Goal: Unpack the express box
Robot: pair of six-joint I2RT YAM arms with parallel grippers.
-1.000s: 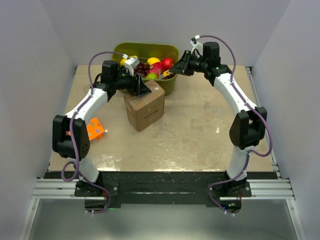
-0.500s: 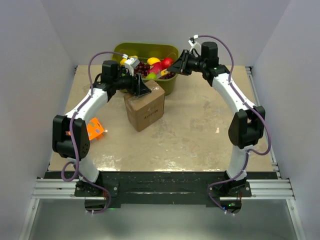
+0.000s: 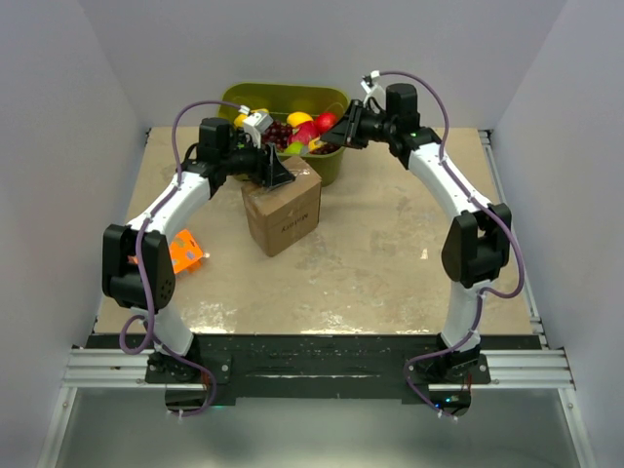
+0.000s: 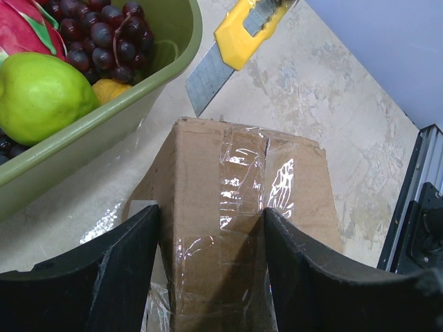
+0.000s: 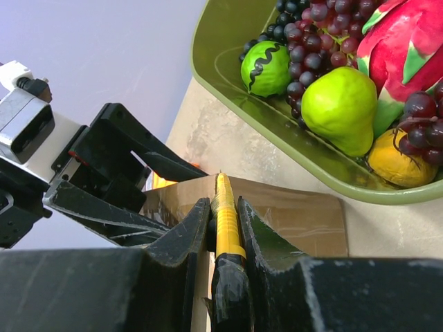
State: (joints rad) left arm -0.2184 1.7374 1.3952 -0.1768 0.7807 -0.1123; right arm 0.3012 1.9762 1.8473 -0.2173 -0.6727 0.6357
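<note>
**A:** Where is the express box [image 3: 283, 210]?

**B:** It sits on the table [image 3: 390, 244], left of centre and toward the far side, with one corner turned toward the arms. It is matte brown cardboard, roughly a cube. Clear tape [image 4: 239, 173] runs along the top seam, glossy and wrinkled, with bright glints on it.

**A:** And the left gripper [image 4: 211, 214]?

**B:** Its jaws are spread. The two black, wedge-shaped fingers [image 4: 118, 277] lie on either side of an edge of the box, one over the taped top face and the other along the side, and the cardboard runs out wider than the gap between them. I cannot tell whether they press on it.

**A:** The right gripper [image 5: 223, 204]?

**B:** It is clamped on a yellow plastic utility knife [image 4: 242, 34], which sits upright in the narrow slot between its fingers. The flat grey blade [image 4: 206, 79] is slid out and slants down toward the far edge of the box. Its tip is near the cardboard, but contact is unclear.

**A:** What is beside the box?

**B:** Just beyond it is a smooth olive-green plastic bin [image 3: 331, 168] with a rounded rim, and a strip of table shows between the two. Inside are dark, shiny grapes [image 4: 104, 34], a waxy green pear [image 5: 342, 107] and a pink dragon fruit [image 5: 405, 38].

**A:** And the surface?

**B:** It is beige and mottled like stone, with pale scuffs. A flat orange package [image 3: 183, 251] lies well apart from the box, by the left arm's elbow.
</note>
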